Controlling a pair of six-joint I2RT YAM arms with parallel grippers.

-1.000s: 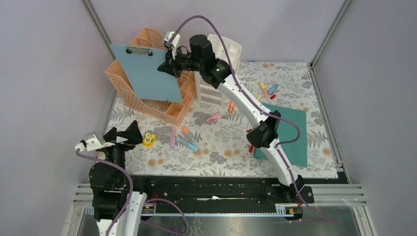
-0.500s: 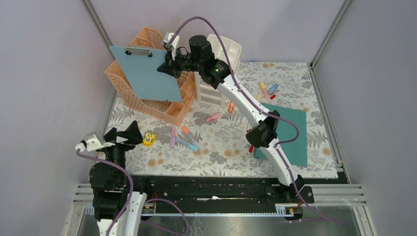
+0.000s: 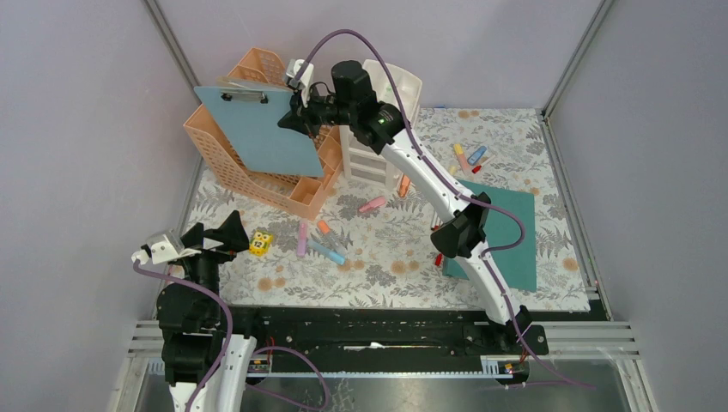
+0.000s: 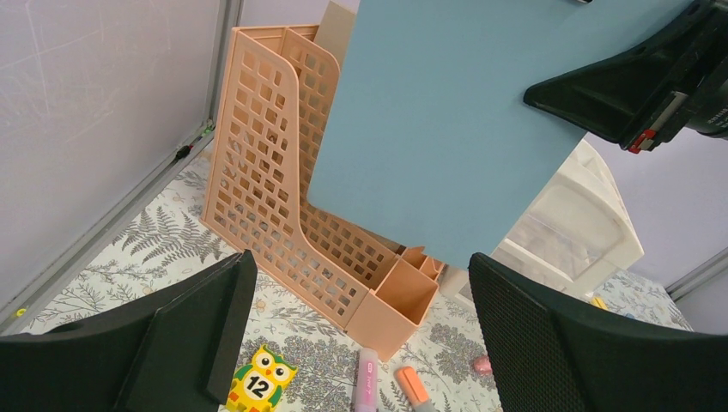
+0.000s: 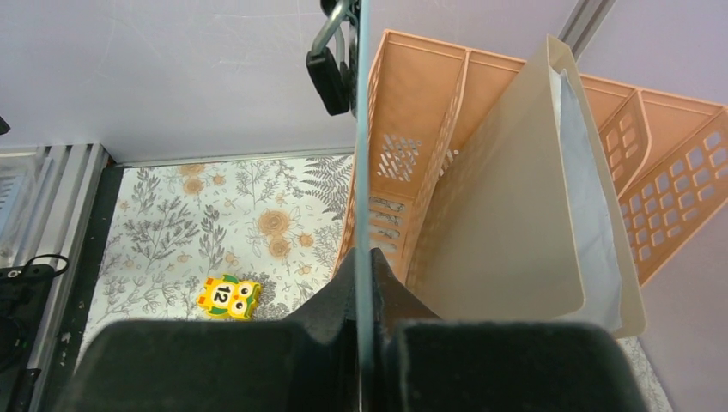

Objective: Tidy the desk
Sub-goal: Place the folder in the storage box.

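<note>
Outstretched toward eleven o'clock, the right gripper (image 3: pixel 296 121) is clamping a flat blue clipboard (image 3: pixel 256 130). The left gripper (image 3: pixel 221 237) is holding its jaws apart.

Matt clipboard (image 3: pixel 257 129) (shiny metal clip (image 3: pixel 243 94)) — smooth peach plastic rack (image 3: pixel 219 159), cloth-covered desk (image 3: pixel 386 253).

The rack (image 3: pixel 296 196) stands at the counter's (image 3: pixel 378 266) far left corner, with the drawers (image 3: pixel 369 163) just to its right. A folder (image 5: pixel 506 215) stands in one of the rack's slots. The clipboard (image 3: pixel 257 129) hangs over the rack, held at its right edge by the right tool (image 3: pixel 292 120). At near left, the block (image 3: pixel 261 243) lies just right of the left tool (image 3: pixel 215 236). Three markers (image 3: pixel 326 251) lie right of the block, before the rack. Two markers (image 3: pixel 373 204) lie before the drawers. A marker cluster (image 3: pixel 470 157) lies at far right, behind the mat (image 3: pixel 506 240), which lies flat under the right arm.
</note>
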